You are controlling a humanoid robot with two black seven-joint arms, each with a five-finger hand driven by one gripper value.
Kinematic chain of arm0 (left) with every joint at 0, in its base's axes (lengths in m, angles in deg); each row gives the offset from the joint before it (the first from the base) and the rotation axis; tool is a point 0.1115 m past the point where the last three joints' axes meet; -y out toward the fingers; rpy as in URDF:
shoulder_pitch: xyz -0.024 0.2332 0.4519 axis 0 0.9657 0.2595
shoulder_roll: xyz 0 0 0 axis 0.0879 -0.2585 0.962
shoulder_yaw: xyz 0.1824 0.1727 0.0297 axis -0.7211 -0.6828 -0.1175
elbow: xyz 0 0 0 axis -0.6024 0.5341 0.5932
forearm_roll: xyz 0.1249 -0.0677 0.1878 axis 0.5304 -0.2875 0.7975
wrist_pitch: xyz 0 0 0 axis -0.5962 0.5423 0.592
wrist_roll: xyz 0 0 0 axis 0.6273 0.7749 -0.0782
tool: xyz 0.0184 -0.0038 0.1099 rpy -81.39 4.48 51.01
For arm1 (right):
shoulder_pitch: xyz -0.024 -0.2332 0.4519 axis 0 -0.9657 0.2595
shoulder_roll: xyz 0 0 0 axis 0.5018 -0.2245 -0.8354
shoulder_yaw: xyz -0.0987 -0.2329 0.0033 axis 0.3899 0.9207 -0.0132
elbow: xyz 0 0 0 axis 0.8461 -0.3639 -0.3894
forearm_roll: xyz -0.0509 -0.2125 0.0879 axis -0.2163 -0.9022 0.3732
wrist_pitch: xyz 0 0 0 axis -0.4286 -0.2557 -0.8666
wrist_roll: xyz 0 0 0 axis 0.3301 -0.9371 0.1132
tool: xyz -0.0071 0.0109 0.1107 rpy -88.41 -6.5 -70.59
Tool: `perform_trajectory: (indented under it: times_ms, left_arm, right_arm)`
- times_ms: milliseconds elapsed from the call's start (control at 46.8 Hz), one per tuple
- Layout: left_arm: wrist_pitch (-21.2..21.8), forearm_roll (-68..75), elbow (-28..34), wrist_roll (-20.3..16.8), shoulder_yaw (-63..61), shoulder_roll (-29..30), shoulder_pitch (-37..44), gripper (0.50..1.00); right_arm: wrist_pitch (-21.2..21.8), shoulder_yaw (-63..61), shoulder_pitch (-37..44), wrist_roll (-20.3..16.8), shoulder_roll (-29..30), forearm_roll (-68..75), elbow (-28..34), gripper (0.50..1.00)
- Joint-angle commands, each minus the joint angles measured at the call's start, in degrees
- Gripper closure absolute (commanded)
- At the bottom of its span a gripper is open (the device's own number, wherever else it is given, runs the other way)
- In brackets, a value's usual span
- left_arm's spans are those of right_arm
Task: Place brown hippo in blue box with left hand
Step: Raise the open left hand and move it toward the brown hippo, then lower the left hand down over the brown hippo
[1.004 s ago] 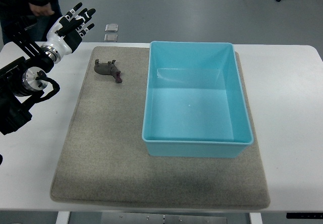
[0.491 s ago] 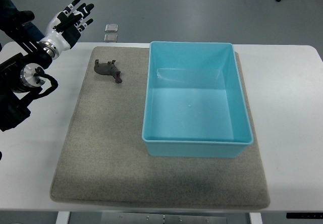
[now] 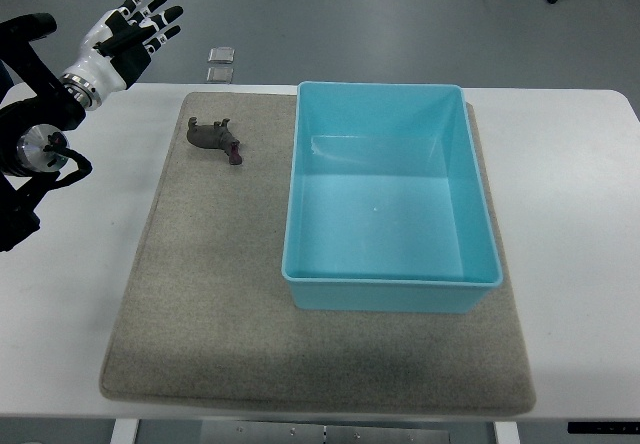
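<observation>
Top view, looking steeply down: the white-and-black left hand [image 3: 125, 32] hovers at upper left of the frame, fingers spread, holding nothing. A small brown toy hippo [image 3: 214, 139] lies on the grey felt mat [image 3: 200, 294], near the open blue plastic box [image 3: 390, 284] but apart from it. Nothing is in the box. On this showing, grasping, carrying and placing all remain. No readable writing appears on the white surface [image 3: 570, 184].
</observation>
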Motion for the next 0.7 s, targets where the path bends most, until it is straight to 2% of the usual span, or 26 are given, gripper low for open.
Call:
perform_trajectory:
  times_ms: [0,214,427,577,683]
  left_arm:
    - [0.0,0.0,0.4,0.1,0.3,0.0,-0.1,0.504]
    - [-0.7,2.7,1.3,0.0,-0.8,1.3,-0.7,0.506]
    - [-0.6,21.8,1.3,-1.5,-0.7,2.2,-2.1,0.519]
    - [-0.7,29.6,1.2,-4.1,-0.8,2.9,-2.7,0.516]
    - [-1.1,34.8,0.7,-4.2,-0.9,3.6,-3.4,0.512]
  right_arm:
    - [0.0,0.0,0.0,0.0,0.0,0.0,0.0,0.564]
    - [0.0,0.0,0.0,0.0,0.0,0.0,0.0,0.564]
    - [0.0,0.0,0.0,0.0,0.0,0.0,0.0,0.564]
    - [0.0,0.0,0.0,0.0,0.0,0.0,0.0,0.564]
    - [0.0,0.0,0.0,0.0,0.0,0.0,0.0,0.564]
